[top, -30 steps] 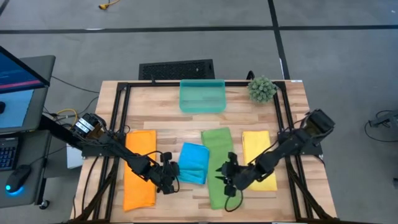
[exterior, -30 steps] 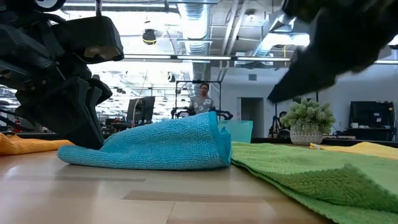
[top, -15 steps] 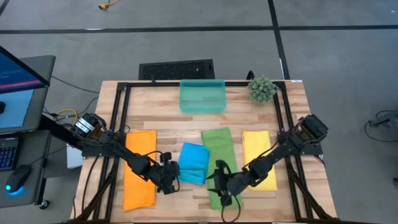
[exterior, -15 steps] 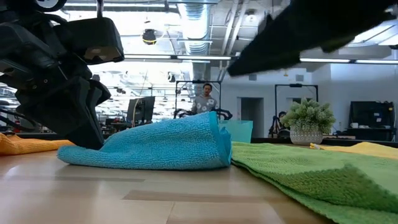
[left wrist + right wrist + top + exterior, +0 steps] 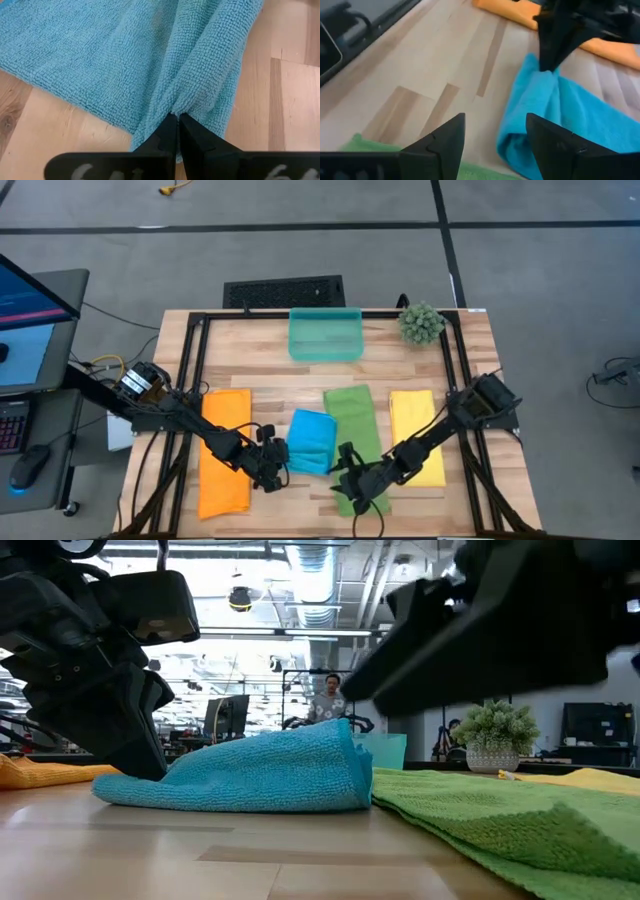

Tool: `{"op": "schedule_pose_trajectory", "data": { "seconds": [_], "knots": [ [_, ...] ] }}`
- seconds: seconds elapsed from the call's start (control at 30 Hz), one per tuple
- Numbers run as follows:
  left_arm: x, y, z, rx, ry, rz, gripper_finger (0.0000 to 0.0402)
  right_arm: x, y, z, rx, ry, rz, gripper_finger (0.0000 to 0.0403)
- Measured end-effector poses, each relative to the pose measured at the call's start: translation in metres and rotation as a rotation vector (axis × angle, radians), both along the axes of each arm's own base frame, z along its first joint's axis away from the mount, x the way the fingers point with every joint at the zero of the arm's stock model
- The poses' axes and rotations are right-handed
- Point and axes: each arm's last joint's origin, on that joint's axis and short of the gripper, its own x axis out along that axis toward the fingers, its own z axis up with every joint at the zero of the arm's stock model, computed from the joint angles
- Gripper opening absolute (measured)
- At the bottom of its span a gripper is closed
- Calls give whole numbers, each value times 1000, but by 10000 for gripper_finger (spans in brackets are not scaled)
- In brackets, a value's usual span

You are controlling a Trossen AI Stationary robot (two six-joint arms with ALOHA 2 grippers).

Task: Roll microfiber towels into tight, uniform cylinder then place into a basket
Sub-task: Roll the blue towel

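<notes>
The left hand [image 5: 176, 121] is clamped on a fold of the blue towel [image 5: 311, 442]. The right hand [image 5: 495, 131], fingers apart, hovers over the green towel [image 5: 352, 420], beside it.

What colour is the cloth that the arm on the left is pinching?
Bright blue; the left wrist view shows it best, pinched in the left end effector.

From above I see even, soft light and only faint shadows. In the low view the ceiling lamps [image 5: 310, 585] glare (quite strongly), and the near dark arm [image 5: 500, 620] is blurred, out of focus.
</notes>
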Motion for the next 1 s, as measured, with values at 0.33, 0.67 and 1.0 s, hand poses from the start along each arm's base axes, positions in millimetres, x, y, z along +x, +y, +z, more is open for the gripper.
{"op": "schedule_pose_trajectory", "data": {
  "seconds": [0.33,0.67,1.0],
  "knots": [
    [0,0,0,-19,2,15,0,16,-9,0,-34,-3,-8,232],
    [0,0,0,-32,1,34,0,21,-17,-1,22,21,13,232],
    [0,1,0,-35,4,35,0,24,-18,-31,2,113,-12,232]
  ]
}}
